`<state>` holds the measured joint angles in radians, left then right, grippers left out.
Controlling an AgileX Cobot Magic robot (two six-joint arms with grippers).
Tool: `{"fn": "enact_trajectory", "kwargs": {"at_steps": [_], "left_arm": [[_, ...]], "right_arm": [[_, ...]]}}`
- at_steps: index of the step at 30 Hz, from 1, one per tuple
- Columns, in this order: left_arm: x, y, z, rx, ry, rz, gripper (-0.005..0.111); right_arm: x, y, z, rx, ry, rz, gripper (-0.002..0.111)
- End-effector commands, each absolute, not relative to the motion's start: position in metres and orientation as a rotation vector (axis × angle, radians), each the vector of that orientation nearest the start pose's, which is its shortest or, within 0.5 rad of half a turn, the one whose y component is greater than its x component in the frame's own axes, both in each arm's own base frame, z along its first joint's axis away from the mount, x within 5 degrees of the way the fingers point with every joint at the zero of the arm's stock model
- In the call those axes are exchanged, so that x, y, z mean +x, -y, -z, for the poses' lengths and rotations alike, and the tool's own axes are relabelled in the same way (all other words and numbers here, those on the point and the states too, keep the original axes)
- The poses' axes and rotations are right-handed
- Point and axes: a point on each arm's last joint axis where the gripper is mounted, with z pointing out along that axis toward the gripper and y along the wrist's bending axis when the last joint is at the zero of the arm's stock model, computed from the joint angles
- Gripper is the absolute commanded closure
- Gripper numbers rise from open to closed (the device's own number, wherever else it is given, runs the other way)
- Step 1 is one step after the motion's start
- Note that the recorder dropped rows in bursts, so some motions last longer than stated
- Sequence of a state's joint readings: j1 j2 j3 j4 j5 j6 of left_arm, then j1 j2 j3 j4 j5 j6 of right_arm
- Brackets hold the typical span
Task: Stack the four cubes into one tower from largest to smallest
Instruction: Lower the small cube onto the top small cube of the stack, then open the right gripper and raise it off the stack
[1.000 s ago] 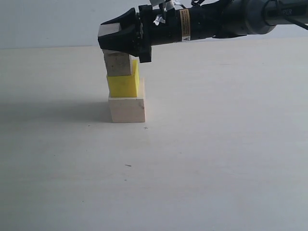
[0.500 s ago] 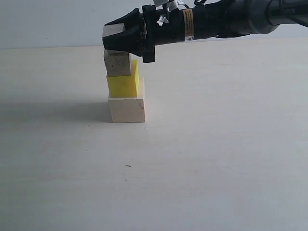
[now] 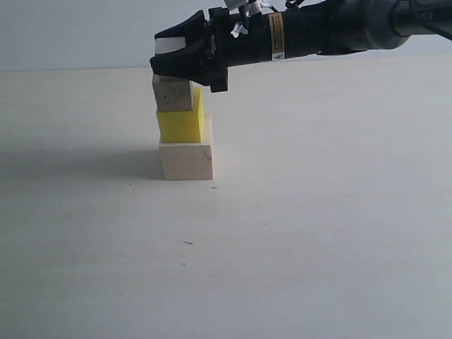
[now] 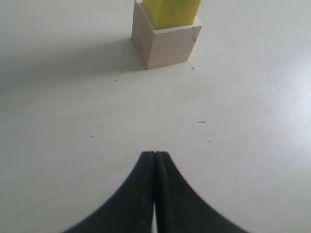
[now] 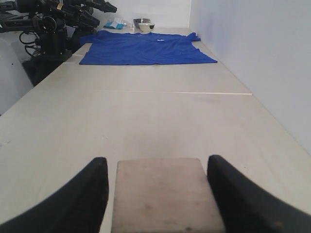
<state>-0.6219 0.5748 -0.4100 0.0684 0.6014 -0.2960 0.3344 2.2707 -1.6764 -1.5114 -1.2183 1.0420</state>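
Note:
A tower stands on the table [image 3: 318,226]: a large pale wood cube [image 3: 186,161] at the bottom, a yellow cube [image 3: 180,124] on it, a greyish cube [image 3: 173,94] on that, and a smaller cube on top. My right gripper [image 3: 167,62] hovers at that top cube, open. In the right wrist view the small cube [image 5: 163,194] lies between the fingers [image 5: 82,194] with a gap on each side. My left gripper [image 4: 155,155] is shut and empty, over the table, facing the wood cube [image 4: 167,43] and yellow cube [image 4: 172,10].
A blue cloth [image 5: 146,47] lies far down the table, with a bowl [image 5: 145,25] behind it. Other black arms [image 5: 53,24] stand at the far left there. A white wall [image 5: 252,58] runs along one side.
My right gripper has shifted slightly right from the small cube. The tower below that cube has not moved.

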Motion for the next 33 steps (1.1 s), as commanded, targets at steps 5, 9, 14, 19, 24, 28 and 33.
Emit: {"fn": "enact_trajectory", "kwargs": {"at_steps": [5, 9, 14, 19, 24, 28, 33], "left_arm": [[0.089, 0.060, -0.253, 0.426, -2.234, 0.416, 0.106], [0.089, 0.060, -0.253, 0.426, -2.234, 0.416, 0.106], [0.089, 0.060, -0.253, 0.426, -2.234, 0.416, 0.106], [0.089, 0.060, -0.252, 0.426, -2.235, 0.416, 0.106], [0.089, 0.060, -0.251, 0.426, -2.231, 0.418, 0.106], [0.089, 0.060, -0.251, 0.426, -2.231, 0.418, 0.106], [0.089, 0.060, -0.251, 0.426, -2.231, 0.418, 0.106]], "right_arm": [[0.418, -0.234, -0.204, -1.308, -1.265, -1.122, 0.045], [0.418, -0.234, -0.204, -1.301, -1.276, -1.131, 0.045], [0.419, -0.231, -0.210, -1.294, -1.275, -1.128, 0.045], [0.419, -0.224, -0.226, -1.270, -1.277, -1.122, 0.045], [0.416, -0.221, -0.241, -1.258, -1.271, -1.120, 0.045], [0.413, -0.219, -0.256, -1.259, -1.247, -1.103, 0.045], [0.407, -0.208, -0.287, -1.225, -1.244, -1.100, 0.045]]}}
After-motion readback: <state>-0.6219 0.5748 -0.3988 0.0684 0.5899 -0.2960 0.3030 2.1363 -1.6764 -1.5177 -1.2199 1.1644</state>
